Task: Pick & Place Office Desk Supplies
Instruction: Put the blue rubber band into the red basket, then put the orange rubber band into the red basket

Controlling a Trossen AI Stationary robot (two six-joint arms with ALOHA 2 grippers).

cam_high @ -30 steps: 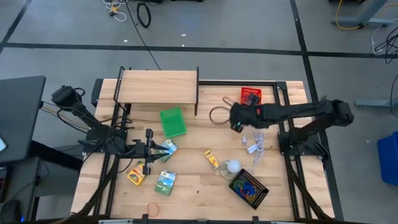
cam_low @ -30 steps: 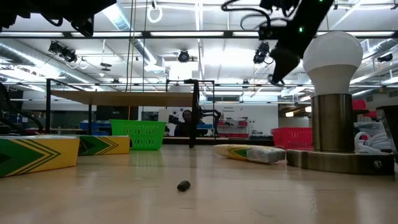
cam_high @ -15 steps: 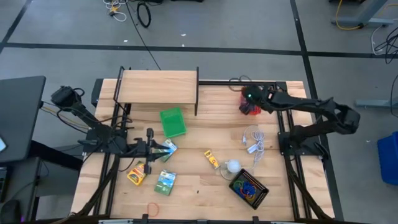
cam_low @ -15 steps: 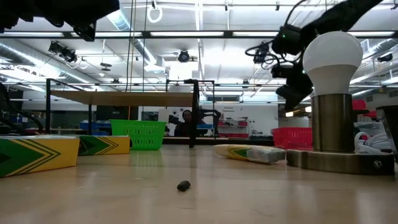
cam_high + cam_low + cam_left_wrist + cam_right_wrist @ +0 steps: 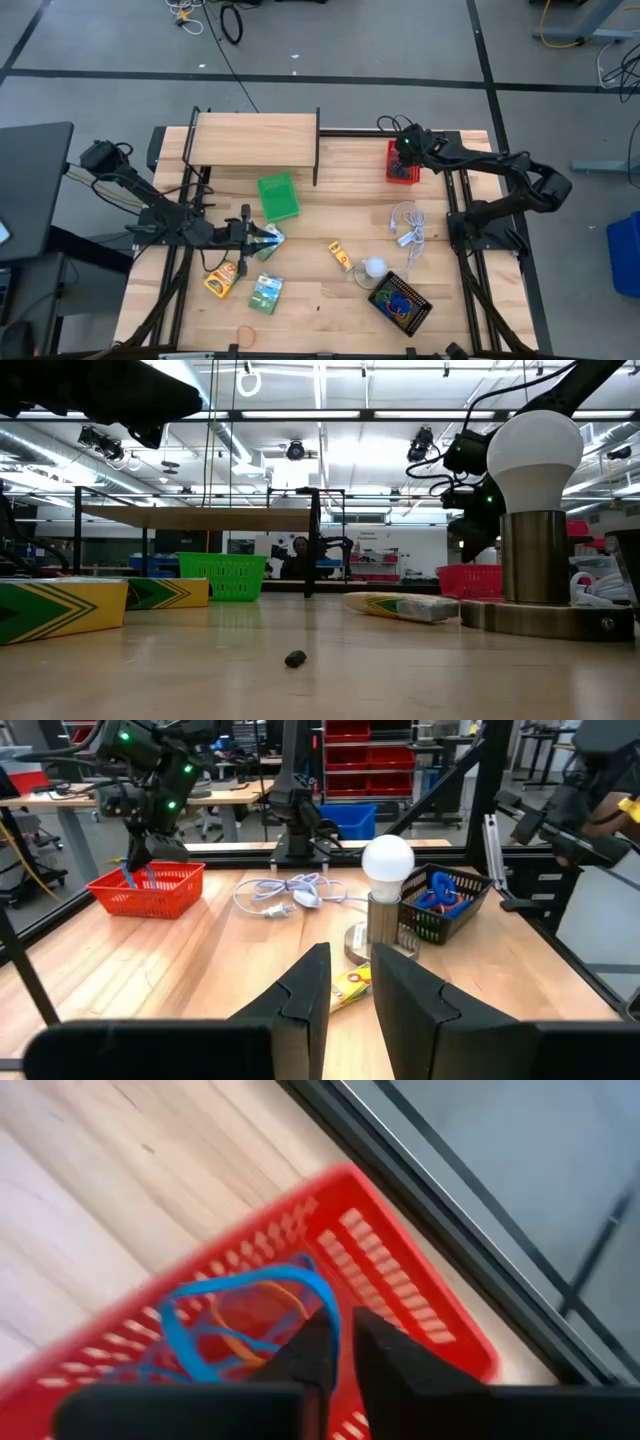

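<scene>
Bright, even overhead light fills the scene: in the low view, long ceiling light strips (image 5: 330, 415) glare white from ten to two o'clock, leaving the arms as dark silhouettes. The pale wooden table (image 5: 320, 215) shows only soft shadows. The red mesh basket (image 5: 400, 1295) is motion-blurred in the right wrist view.

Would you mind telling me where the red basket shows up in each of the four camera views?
High view: red basket at the table's far right, under the right gripper.
Low view: right of centre, behind the white bulb lamp.
Left wrist view: far left.
Right wrist view: lower left and centre.
Shared landmark: the right gripper above it.
</scene>
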